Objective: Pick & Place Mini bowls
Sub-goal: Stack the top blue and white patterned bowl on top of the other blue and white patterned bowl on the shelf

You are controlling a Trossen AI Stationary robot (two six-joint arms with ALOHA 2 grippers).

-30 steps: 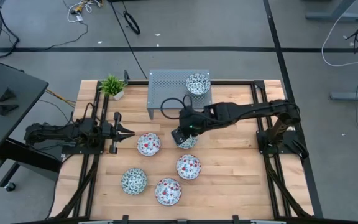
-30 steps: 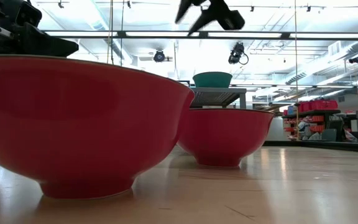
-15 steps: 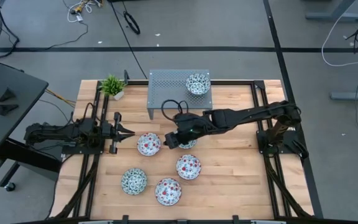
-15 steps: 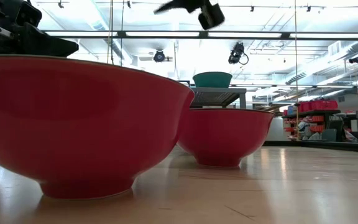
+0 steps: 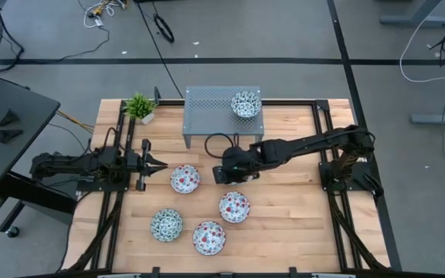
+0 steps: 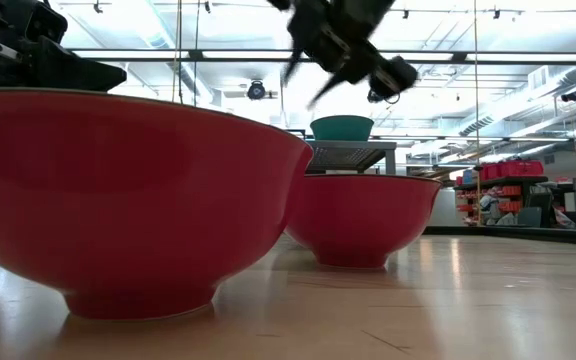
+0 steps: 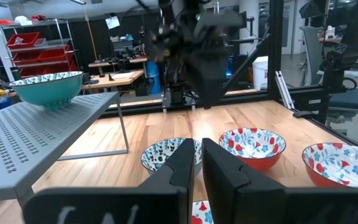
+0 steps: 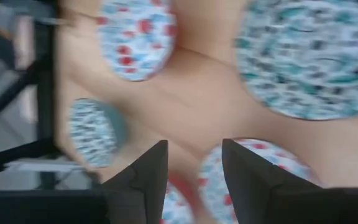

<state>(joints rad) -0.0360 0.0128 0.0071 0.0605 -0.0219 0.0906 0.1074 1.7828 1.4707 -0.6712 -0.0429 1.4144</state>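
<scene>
Wooden planks of the table [image 5: 284, 232] fill my overhead feed, grey floor all around it. At the back edge I see the grey perforated stand [image 5: 211, 104] carrying one green-teal mini bowl [image 5: 246, 103] near its right end; I see nothing in that bowl. Four more mini bowls sit on the wood in front: a reddish one [image 5: 185, 179] just ahead of the left gripper [image 5: 159, 163], another reddish one [image 5: 234, 207] toward the middle, a green-teal one [image 5: 165, 225] near the front left, and a reddish one [image 5: 208, 237] beside it. All four look bare inside. A sixth bowl [image 7: 169, 154], green-teal, shows in my left wrist feed under the right arm, which hides it from above. My right gripper [image 5: 224, 174] hangs over that spot, fingers [image 8: 244, 180] spread with nothing between them. My left gripper waits at the left side, its fingers [image 7: 182, 165] close together, holding nothing. A small potted plant [image 5: 139, 106] stands at the back left corner.
</scene>
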